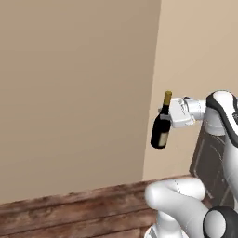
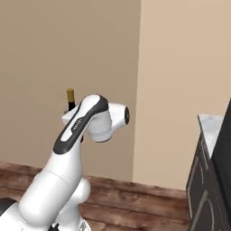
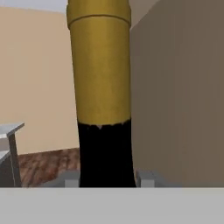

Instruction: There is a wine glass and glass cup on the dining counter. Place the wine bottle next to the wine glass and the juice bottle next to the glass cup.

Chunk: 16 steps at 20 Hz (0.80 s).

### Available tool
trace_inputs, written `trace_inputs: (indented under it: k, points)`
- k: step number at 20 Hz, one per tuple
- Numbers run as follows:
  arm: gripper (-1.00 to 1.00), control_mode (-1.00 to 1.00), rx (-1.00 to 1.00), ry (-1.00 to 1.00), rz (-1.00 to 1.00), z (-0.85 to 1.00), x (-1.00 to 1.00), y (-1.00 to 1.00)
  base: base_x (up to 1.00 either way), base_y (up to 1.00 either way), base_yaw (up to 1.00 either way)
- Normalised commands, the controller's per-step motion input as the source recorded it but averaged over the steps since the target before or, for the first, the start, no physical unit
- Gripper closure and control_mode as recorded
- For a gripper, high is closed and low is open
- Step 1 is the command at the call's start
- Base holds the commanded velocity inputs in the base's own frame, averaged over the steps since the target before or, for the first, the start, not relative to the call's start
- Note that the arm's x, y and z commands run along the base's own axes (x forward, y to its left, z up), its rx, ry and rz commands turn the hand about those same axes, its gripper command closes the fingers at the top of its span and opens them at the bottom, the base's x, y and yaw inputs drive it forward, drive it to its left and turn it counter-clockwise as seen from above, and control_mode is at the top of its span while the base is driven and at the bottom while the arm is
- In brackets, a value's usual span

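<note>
left base view: you see the wine bottle [image 1: 161, 123], dark glossy glass, slim neck, gold foil top, cream label, hanging upright in mid-air before matte beige walls, above a worn plank floor [image 1: 69, 211].
pincer, left base: gripper [image 1: 168, 116] clamps the bottle's neck from the side; the body hangs below it.
arm, left base: white forearm reaches in level from the right.
right base view: gold top of the bottle pokes up behind the bent white elbow; marble counter edge [image 2: 212, 124] sits at far right.
hand view: your fingertips [image 3: 148, 178] flank the black neck, touching it; smooth gold foil rises above.
</note>
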Motion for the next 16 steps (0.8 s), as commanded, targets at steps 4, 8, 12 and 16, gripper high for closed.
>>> trace_inputs:
  k: [4,8,12,16]
  points:
    - [1.00,1.00,0.00,0.00,0.00,0.00,0.00,0.00,0.67,0.00,0.49]
    - [1.00,1.00,0.00,0.00,0.00,0.00,0.00,0.00,0.51,-0.02,0.66]
    - [1.00,1.00,0.00,0.00,0.00,0.00,0.00,0.00,0.45,-0.05,0.72]
    - [1.00,1.00,0.00,0.00,0.00,0.00,0.00,0.00,0.39,-0.04,0.74]
